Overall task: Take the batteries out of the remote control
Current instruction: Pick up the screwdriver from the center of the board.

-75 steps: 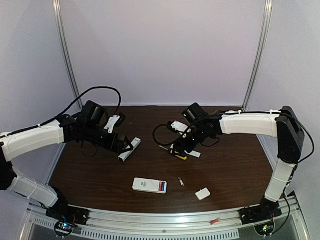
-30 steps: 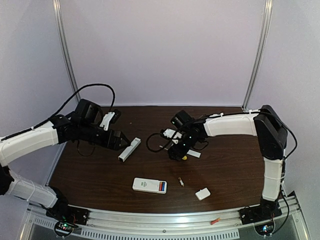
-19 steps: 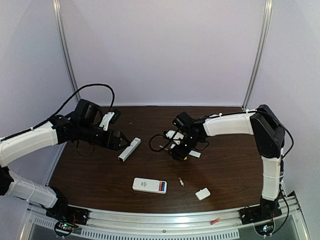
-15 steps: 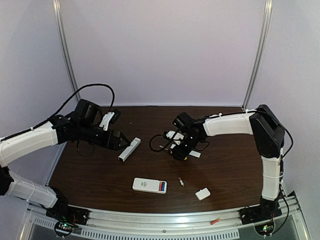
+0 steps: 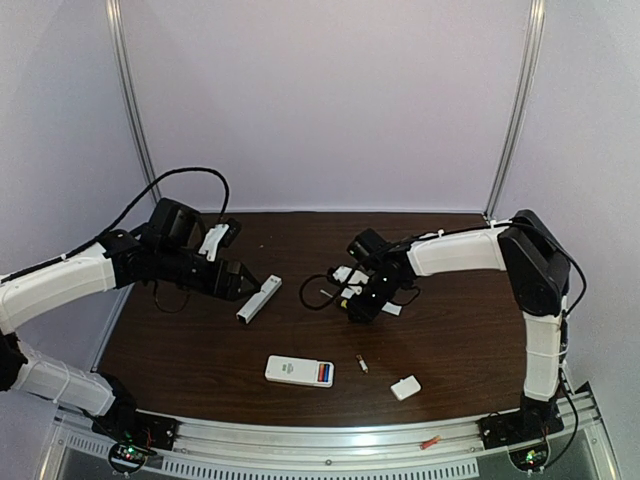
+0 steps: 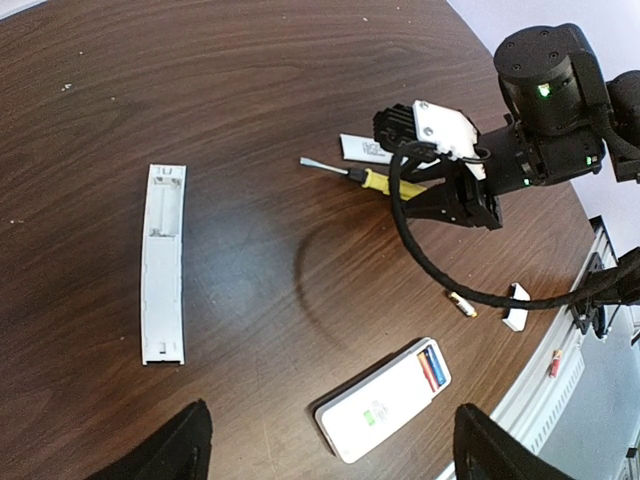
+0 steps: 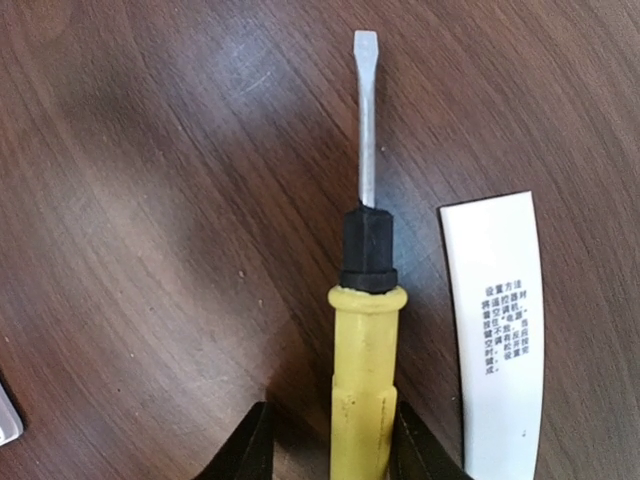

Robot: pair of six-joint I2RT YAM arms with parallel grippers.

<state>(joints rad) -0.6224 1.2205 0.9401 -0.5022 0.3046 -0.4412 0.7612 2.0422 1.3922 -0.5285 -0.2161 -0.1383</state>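
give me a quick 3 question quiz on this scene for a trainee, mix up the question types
1. True or false: the left gripper is open, with nothing in it.
2. What lies between the fingers of the right gripper?
A. a battery
B. the yellow-handled screwdriver
C. the white cover
3. Short answer: which two colours are the cells that show in the open compartment of the small remote?

Key
1. True
2. B
3. Red and blue
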